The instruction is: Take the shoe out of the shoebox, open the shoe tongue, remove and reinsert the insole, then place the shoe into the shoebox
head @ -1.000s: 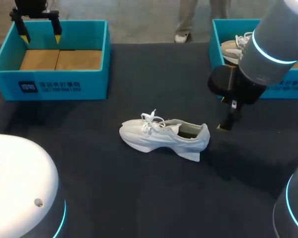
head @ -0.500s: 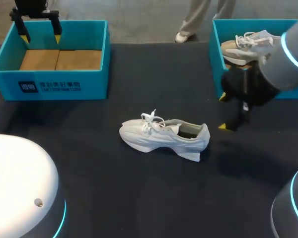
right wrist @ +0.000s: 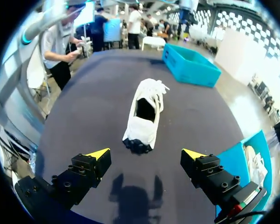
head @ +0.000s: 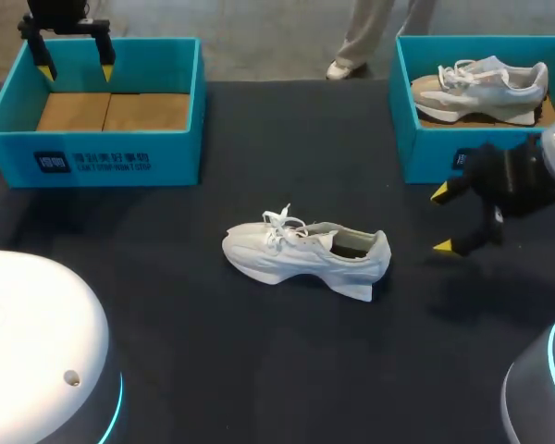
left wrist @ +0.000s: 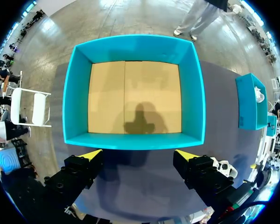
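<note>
shoe [head: 305,254]: upright at the middle of the tabletop [head: 213,361], long axis along the front edge, heel toward the nearer right gripper [head: 441,220], fingers apart and empty; left gripper [head: 75,69], likewise apart, over the back-left corner shoebox [head: 92,165].

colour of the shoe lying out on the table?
The shoe is mostly white; the head view shows it best.

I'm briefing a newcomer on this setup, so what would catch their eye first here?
Most likely the white lace-up sneaker, alone in the middle of the dark table, with the right gripper open just beyond its heel. Next, the two teal cardboard shoeboxes at the far edge: the left box empty below the open left gripper, the right box holding a grey-and-white sneaker.
</note>
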